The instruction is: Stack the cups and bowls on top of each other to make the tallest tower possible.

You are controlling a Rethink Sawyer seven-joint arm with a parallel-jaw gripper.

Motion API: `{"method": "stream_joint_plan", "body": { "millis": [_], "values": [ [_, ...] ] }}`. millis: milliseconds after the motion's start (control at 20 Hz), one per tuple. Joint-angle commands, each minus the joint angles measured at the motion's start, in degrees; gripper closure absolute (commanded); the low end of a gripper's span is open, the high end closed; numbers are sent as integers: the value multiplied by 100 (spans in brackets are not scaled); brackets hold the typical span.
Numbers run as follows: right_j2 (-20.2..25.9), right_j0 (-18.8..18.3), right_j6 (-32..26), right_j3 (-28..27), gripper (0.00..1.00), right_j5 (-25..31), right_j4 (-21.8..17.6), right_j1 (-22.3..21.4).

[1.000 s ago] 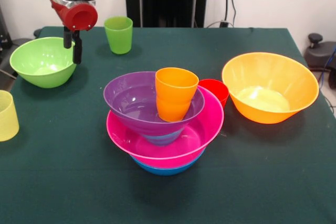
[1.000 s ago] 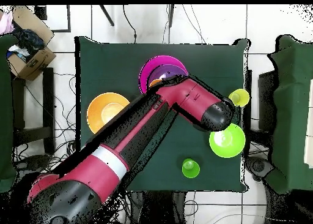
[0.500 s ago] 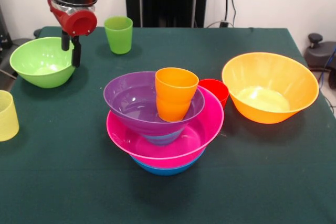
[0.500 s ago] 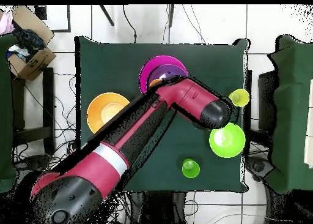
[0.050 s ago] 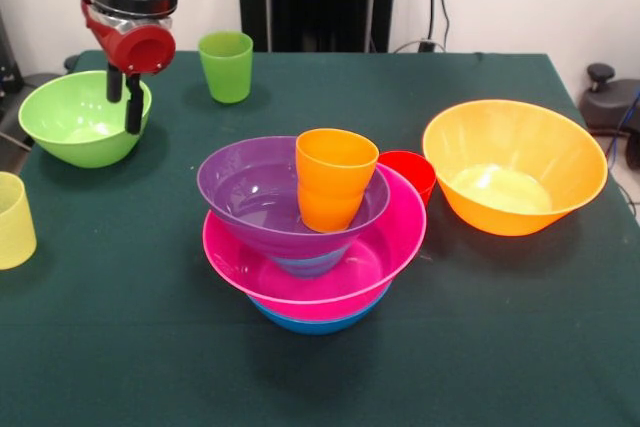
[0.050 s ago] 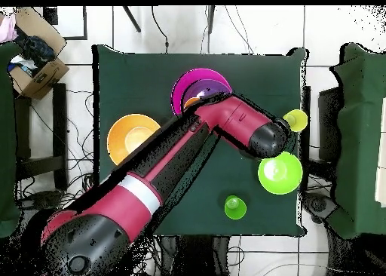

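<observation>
Three bowls make up the tower (image 5: 312, 247) at mid-table: a blue bowl (image 5: 318, 320) at the bottom, a pink bowl (image 5: 352, 269) in it, a purple bowl (image 5: 250, 195) tilted on top, with an orange cup (image 5: 334, 178) standing inside the purple one; a red cup (image 5: 412, 172) sits just behind the pink rim. The gripper (image 5: 122, 99) hangs in front of the lime green bowl (image 5: 78, 117) and to its right, its two dark fingers (image 5: 133, 117) wide open and holding nothing (front view); the green cup (image 5: 226, 66) stands beyond, the pale yellow cup (image 5: 12, 219) at the left edge, the orange bowl (image 5: 512, 165) well apart on the right.
</observation>
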Motion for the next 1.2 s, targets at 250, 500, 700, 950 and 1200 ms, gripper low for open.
{"method": "stream_joint_plan", "body": {
  "millis": [250, 500, 700, 950, 1200],
  "values": [
    [1059, -279, -1642, -632, 0, 635, -327, 558],
    [1186, -413, -1807, -709, 0, 654, -334, 547],
    [1187, -504, -1815, -798, 0, 609, -375, 607],
    [1122, -635, -1825, -955, 0, 558, -493, 758],
    [1120, -773, -1817, -1174, 0, 490, -533, 838]
  ]
}}
